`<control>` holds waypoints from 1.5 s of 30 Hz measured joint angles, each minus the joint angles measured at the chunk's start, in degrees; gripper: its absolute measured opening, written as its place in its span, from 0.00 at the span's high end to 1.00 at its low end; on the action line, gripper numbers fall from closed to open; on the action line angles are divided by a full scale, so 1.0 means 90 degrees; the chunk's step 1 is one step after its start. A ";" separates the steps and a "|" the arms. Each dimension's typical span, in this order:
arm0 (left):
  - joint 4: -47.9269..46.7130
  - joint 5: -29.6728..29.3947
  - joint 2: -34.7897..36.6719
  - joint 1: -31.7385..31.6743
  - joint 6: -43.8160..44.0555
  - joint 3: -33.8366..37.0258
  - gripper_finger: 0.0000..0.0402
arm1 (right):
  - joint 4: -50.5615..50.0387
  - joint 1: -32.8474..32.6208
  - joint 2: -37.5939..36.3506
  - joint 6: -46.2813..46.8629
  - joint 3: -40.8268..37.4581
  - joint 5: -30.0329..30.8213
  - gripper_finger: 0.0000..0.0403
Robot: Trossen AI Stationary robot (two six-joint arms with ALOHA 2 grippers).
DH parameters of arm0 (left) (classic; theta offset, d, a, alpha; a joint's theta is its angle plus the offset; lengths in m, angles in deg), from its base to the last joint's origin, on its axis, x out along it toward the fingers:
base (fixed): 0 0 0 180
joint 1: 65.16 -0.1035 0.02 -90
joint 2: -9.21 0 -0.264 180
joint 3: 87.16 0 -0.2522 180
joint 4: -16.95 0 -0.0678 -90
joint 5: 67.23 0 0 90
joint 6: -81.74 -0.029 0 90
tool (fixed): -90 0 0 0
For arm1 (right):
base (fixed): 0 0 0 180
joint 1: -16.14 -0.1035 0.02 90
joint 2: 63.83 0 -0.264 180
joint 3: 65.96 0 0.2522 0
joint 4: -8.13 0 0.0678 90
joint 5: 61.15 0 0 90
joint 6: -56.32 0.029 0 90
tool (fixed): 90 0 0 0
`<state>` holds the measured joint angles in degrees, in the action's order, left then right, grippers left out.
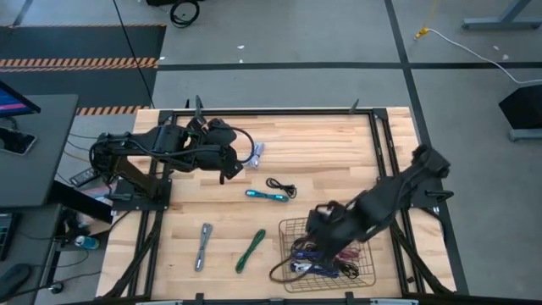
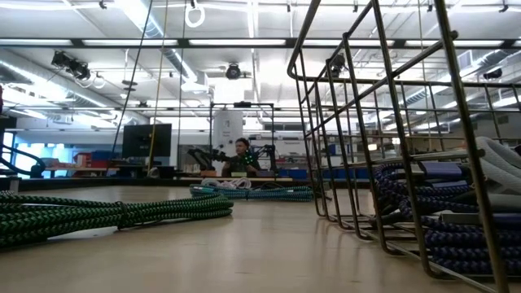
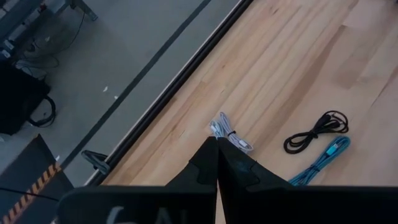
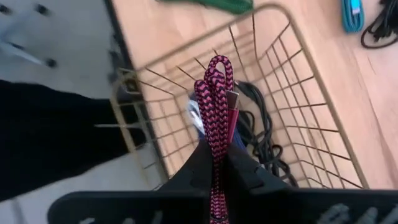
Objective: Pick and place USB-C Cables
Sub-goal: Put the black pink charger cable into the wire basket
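While our right gripper (image 4: 216, 163) is hanging over the brass-coloured wire-mesh basket (image 1: 292, 227) at the near right of the pale wooden table (image 1: 330, 161), we are pinching a pink-and-black braided cable bundle (image 4: 216, 99) between its dark fingers, the loop standing up past the fingertips and above the basket's open top. Inside the basket we are seeing a blue braided cable (image 1: 315, 268) and a black cable (image 4: 261, 134) lying on the mesh floor below the held bundle. Our left gripper (image 3: 217, 163) is waiting at the far left of the table with its fingers pressed together on nothing, and a silver-white coiled cable (image 3: 230, 132) is lying just beyond its tips. Well apart from both grippers, we are finding a thin black cable (image 1: 281, 186) and a teal cable (image 1: 268, 196) near the table's middle, then a grey cable (image 1: 203, 245) and a green braided cable (image 1: 251, 251) side by side toward the near edge, left of the basket.
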<state>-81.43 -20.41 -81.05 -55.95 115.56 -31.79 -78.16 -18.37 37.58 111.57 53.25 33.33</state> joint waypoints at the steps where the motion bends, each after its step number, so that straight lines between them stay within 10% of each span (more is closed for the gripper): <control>1: 0.0001 -0.0002 0.0000 0.0000 -0.0081 0.0000 0.99 | 0.0000 -0.0013 0.0141 -0.0046 -0.0002 -0.0004 0.96; 18: 0.0044 0.0313 0.0000 0.0002 -0.0534 0.0000 0.99 | 0.1234 -0.0040 0.1439 -0.0651 -0.0090 -0.1039 0.96; 45: 0.0085 0.0840 0.0000 0.0002 -0.0492 0.0000 0.99 | 0.3569 0.0293 0.1396 -0.1859 -0.3035 -0.2030 0.96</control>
<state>-80.67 -12.85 -81.05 -55.92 111.13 -31.79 -46.04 -15.73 50.15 94.84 25.93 15.06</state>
